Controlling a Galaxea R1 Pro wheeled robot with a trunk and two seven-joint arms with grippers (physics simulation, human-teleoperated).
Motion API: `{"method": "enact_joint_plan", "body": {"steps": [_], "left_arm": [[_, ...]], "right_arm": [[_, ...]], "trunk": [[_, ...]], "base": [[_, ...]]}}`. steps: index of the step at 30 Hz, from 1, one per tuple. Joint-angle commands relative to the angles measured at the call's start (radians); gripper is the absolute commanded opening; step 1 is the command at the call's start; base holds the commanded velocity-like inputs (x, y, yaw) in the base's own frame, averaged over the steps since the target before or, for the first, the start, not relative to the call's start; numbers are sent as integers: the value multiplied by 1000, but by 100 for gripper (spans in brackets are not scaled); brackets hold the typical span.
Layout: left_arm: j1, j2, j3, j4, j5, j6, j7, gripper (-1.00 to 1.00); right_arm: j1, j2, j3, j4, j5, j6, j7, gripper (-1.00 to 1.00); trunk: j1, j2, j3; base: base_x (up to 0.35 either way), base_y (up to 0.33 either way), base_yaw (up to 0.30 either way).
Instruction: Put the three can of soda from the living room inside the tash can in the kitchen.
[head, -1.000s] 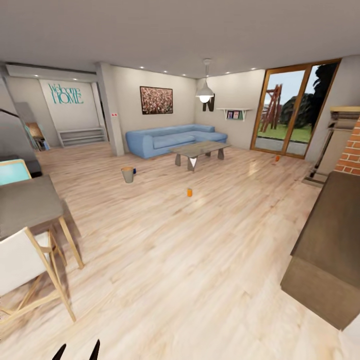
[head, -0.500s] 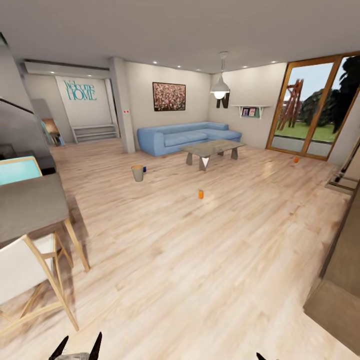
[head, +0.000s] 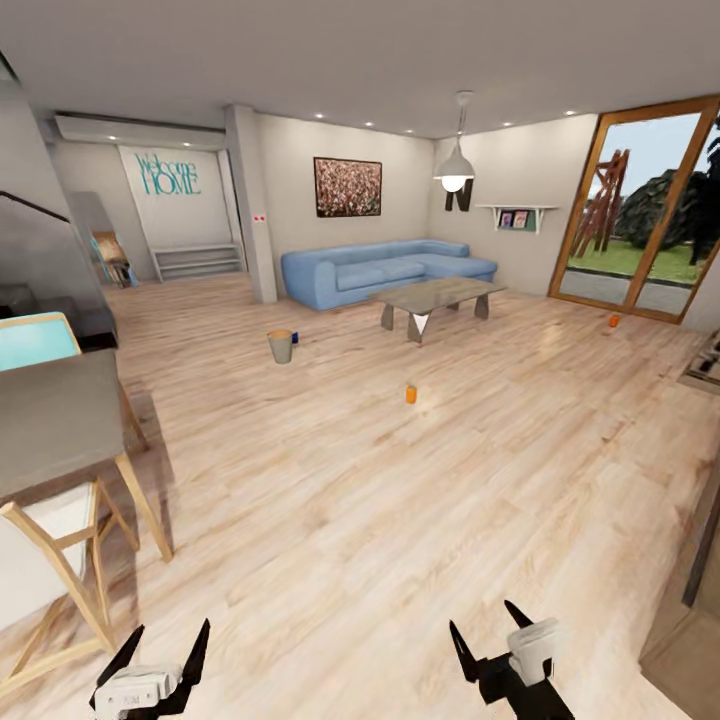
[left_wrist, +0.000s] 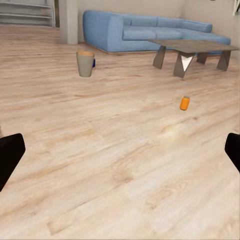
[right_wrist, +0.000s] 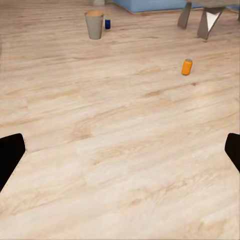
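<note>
We cannot see into the bin from here; only its copper-brown rim shows above a greyish-tan tapered wall. It stands upright on the wood floor, well short of the blue sofa. The blue can is half hidden just behind the bin, too small for any detail. One orange can stands alone on open floor, nearer to us than the coffee table. The other orange can is a tiny speck near the glass doors. Our left gripper and right gripper hang low over the floor, fingers spread wide, holding nothing.
</note>
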Motion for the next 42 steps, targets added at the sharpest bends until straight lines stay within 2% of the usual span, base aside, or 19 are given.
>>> {"method": "enact_joint_plan", "body": {"steps": [1,5,7,12,17,26,42], "left_arm": [[-2,0,-2,0,0,5,0,100],[-23,0,-11,18,-4,34,0,100],[-29,1,-20,48,-6,50,-1,100],[-32,6,-47,69,-5,80,-5,100],[-32,10,-56,78,-4,90,-7,100],[-33,12,-48,81,-2,92,-8,100],[-33,9,-47,85,-2,94,-6,100]], "right_arm": [[-3,0,0,-9,0,15,12,100],[-37,0,-1,-35,2,66,62,100],[-76,1,0,-40,14,130,73,100],[-105,0,-4,-40,36,187,80,100],[-114,6,1,-41,46,202,82,100],[-157,10,44,-32,64,211,74,100],[-161,7,50,-30,66,204,78,100]], "trunk": [[0,0,0],[0,0,-1],[0,0,-1],[0,0,-1],[0,0,-4],[0,0,-13],[0,0,-27]], "base": [[328,-92,6],[327,-102,3],[305,-148,1],[281,-191,8],[267,-214,67],[266,-212,150],[312,-61,131]]}}
